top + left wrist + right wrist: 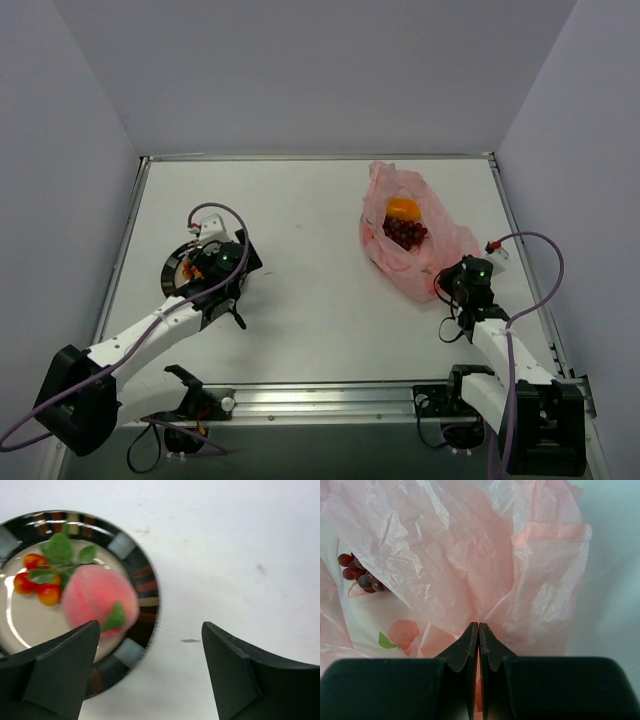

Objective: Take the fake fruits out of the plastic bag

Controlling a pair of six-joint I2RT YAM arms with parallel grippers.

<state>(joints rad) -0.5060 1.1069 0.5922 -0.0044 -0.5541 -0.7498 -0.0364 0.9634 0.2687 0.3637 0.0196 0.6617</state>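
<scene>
The pink plastic bag point(412, 240) lies at the right of the table with its mouth open. Inside it I see an orange fake fruit point(403, 208) and a bunch of dark red grapes point(405, 232). My right gripper point(478, 626) is shut on a fold of the bag point(470, 555) at its near edge. A pink fruit with a green leaf point(402, 631) shows through the film beside the grapes point(360, 572). My left gripper point(150, 672) hangs open over the plate's rim point(145, 587), holding nothing. A blurred pink peach point(95, 600) and small red-yellow cherries point(37, 580) rest on the plate.
The dark-rimmed plate point(172, 272) sits at the left of the table, mostly under my left wrist point(215, 262). White walls enclose the table on three sides. Purple cables loop from both arms.
</scene>
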